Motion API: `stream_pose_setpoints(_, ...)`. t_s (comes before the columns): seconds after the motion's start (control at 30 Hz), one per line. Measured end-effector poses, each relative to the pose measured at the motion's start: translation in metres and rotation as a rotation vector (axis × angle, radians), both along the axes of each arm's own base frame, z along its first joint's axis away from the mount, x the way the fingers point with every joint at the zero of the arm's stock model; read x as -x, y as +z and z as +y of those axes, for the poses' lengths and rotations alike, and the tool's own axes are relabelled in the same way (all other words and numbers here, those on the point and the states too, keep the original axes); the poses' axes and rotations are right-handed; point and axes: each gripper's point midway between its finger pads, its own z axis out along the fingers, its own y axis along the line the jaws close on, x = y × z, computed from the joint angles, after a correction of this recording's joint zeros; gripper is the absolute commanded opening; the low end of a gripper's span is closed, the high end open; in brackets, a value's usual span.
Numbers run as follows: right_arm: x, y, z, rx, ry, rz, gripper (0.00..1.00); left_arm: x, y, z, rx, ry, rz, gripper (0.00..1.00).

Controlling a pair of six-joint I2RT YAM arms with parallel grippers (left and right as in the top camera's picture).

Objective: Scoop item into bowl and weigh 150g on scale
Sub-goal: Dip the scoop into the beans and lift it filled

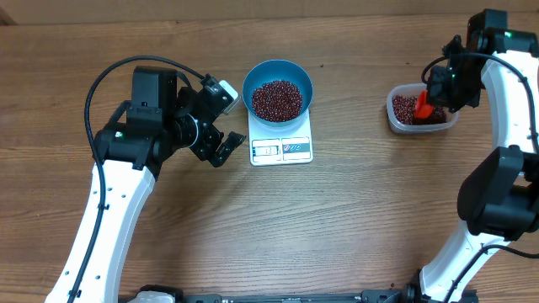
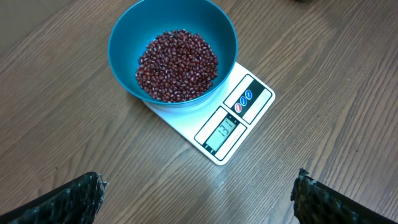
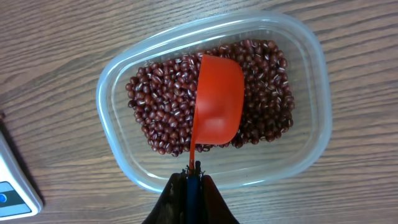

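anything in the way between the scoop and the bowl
Nothing visible. Bare table lies between the tub, where the right hand holds the scoop, and the bowl on the scale; the left hand is on the scale's other side.

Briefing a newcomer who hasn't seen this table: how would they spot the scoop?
On the wooden table, look to the right side, at the clear plastic tub of red-brown beans. The scoop is the orange-red cup over those beans, its handle pinched by the right gripper; its bright orange stands out against the dark beans.
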Motion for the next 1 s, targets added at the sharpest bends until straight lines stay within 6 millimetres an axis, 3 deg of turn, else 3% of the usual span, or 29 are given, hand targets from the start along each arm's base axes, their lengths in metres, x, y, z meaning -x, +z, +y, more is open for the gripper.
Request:
stream_pose_setpoints(0.23,0.005,-0.011,0.002,-0.009,0.008,0.023,0.04,0.0,0.0,0.0,0.0,0.0,0.0,1.0)
stream_pose_setpoints(0.77,0.01,-0.023,0.027,-0.144,0.094,0.024,0.04,0.0,0.0,0.0,0.0,0.0,0.0,1.0)
stream_pose_setpoints(1.0,0.008,-0.022,0.032,-0.189,0.095,0.007,0.04,0.0,0.0,0.0,0.0,0.0,0.0,1.0)
